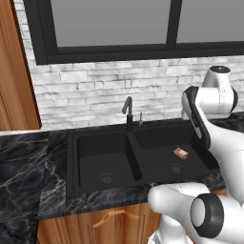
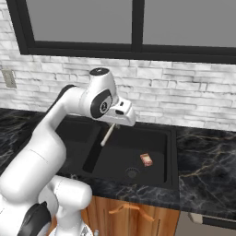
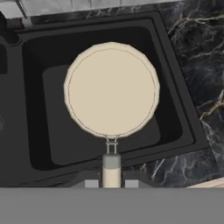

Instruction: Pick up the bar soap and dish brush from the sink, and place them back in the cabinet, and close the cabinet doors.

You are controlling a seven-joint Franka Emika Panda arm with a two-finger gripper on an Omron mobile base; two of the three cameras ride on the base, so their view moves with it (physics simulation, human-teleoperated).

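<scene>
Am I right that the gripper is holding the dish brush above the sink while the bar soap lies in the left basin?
Not quite: the bar soap lies in the right basin of the sink, near its drain, as the right base view shows. The gripper does hold the dish brush above the sink.

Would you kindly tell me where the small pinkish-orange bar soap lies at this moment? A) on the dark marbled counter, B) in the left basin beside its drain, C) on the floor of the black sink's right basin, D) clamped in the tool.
C: the small pinkish-orange bar soap rests on the floor of the black sink's right basin, while the tool holds the cream round-headed dish brush above it.
</scene>
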